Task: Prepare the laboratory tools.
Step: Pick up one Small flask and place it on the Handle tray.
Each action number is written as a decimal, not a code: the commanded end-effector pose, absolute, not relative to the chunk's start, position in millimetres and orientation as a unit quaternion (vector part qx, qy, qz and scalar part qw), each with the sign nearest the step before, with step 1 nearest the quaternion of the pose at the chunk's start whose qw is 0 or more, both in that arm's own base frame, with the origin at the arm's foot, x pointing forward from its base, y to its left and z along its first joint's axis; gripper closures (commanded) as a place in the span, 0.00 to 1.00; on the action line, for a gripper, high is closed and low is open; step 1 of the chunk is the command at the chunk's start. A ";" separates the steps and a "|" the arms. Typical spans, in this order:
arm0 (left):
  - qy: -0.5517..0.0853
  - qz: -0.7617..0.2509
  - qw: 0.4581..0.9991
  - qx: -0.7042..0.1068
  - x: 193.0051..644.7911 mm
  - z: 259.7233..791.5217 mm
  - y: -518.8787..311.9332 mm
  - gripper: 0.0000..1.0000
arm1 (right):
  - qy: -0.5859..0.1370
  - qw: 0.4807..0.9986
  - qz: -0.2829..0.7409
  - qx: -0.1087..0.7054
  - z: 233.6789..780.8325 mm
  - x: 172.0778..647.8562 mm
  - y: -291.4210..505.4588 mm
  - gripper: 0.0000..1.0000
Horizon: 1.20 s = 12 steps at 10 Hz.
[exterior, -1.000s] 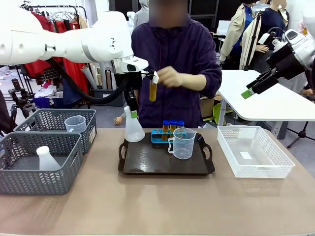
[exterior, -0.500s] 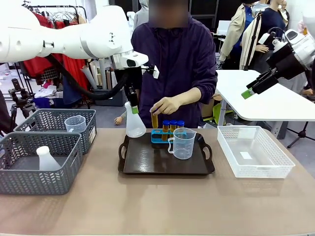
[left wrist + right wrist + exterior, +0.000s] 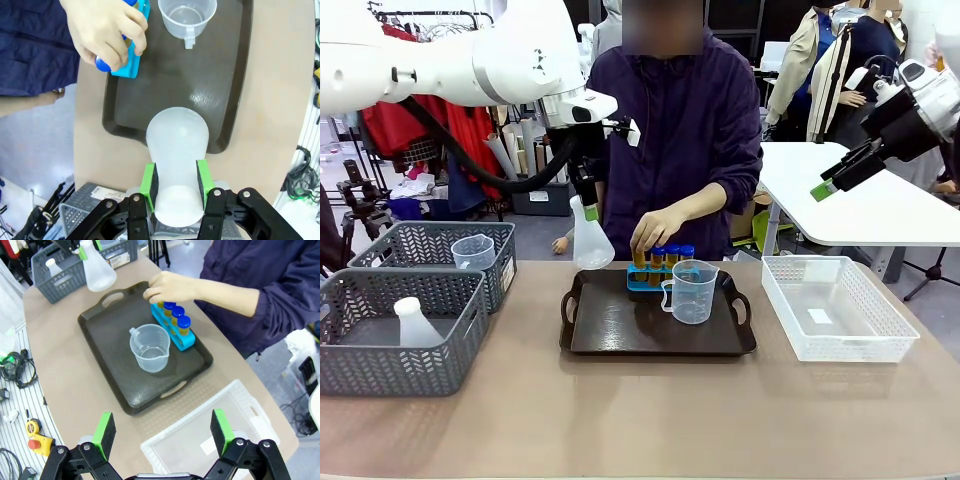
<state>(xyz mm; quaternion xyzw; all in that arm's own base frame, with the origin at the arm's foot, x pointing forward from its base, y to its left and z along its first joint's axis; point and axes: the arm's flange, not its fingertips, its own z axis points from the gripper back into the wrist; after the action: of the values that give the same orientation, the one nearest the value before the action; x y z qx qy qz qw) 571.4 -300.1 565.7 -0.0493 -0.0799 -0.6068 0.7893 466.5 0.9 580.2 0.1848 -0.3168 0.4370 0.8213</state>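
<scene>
My left gripper (image 3: 588, 208) is shut on the neck of a white conical flask (image 3: 591, 243), which hangs above the back left corner of the dark tray (image 3: 620, 335). In the left wrist view the flask (image 3: 177, 150) sits between my green pads (image 3: 148, 182). On the tray stand a clear measuring beaker (image 3: 692, 291) and a small blue rack (image 3: 642, 280) of blue-capped amber tubes (image 3: 672, 256). A person's hand (image 3: 655, 230) holds one tube at the rack's left end. My right gripper (image 3: 840, 176) hangs open, high at the right, with nothing in it (image 3: 162, 430).
Two grey mesh baskets (image 3: 380, 375) stand at the left, one with another white flask (image 3: 415, 323), the other with a second beaker (image 3: 472, 251). A white mesh basket (image 3: 835, 310) stands right of the tray. The person stands across the table behind the tray.
My left gripper has lifted the flask a little higher above the tray's corner. The person's hand has brought a tube down from chest height to the rack.
</scene>
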 end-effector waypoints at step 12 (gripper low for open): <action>-0.054 -0.654 0.755 -0.014 576.8 554.2 -331.9 1.00 | -0.322 0.817 0.438 0.192 581.5 466.9 0.7 0.00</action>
<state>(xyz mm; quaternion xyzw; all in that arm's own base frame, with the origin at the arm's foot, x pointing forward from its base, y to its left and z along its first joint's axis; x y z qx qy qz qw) 569.2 -323.2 553.3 -0.0277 -0.0630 -0.6331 0.7710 466.5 0.9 580.2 0.1848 -0.3168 0.4370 0.8213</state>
